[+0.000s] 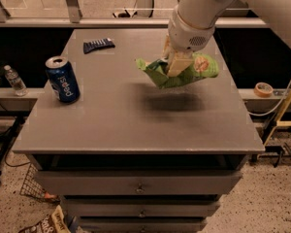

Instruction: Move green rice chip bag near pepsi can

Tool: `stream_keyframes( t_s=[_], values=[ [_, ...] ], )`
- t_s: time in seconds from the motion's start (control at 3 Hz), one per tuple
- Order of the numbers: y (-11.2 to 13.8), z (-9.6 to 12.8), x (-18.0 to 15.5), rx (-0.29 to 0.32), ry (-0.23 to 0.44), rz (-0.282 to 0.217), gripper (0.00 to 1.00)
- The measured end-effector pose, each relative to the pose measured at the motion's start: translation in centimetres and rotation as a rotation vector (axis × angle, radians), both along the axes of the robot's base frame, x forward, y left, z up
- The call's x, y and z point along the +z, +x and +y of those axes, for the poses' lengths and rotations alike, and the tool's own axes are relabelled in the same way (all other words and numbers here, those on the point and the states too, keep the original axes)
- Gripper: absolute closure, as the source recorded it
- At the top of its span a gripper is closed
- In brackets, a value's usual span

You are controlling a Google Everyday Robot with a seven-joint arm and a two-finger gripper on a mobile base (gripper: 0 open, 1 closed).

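Upper right of centre: the robot's pincer [177,67] is pinching the green chip bag [202,67] by its crumpled middle. The bag hangs in the air above the grey surface [136,125], with its shadow directly below. The pepsi can [62,79] stands upright well apart, toward the left edge.

The likeliest trouble is the grip. A crinkly bag held by a fold could slide out partway across and land short of the can. A fast or low approach could also swing the bag's loose left end into the can and tip it, or nudge it toward the left edge. The small dark wrapper [99,44] at the upper left lies off the direct path and looks unlikely to interfere.

Whether the can is open or full cannot be told from here. The bag's contents are hidden. The drawers [138,183] beneath the surface are shut. A clear bottle [13,80] sits on the ledge at far left.
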State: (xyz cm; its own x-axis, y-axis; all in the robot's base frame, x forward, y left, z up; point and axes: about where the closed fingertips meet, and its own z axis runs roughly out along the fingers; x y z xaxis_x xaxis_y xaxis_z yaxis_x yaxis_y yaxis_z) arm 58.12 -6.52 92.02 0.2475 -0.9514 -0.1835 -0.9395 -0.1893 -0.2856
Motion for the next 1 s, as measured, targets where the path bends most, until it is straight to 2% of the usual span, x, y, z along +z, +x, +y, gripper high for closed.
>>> stream_keyframes(
  t_s=[0.33, 0.67, 1.0],
  values=[
    [-0.2, 1.9, 1.4, 0.057, -0.007, -0.038, 1.00],
    [-0.5, 5.0, 1.9, 0.124, -0.041, -0.064, 1.00],
    [0.9, 9.6, 1.2, 0.206, -0.116, -0.089, 1.00]
  ],
)
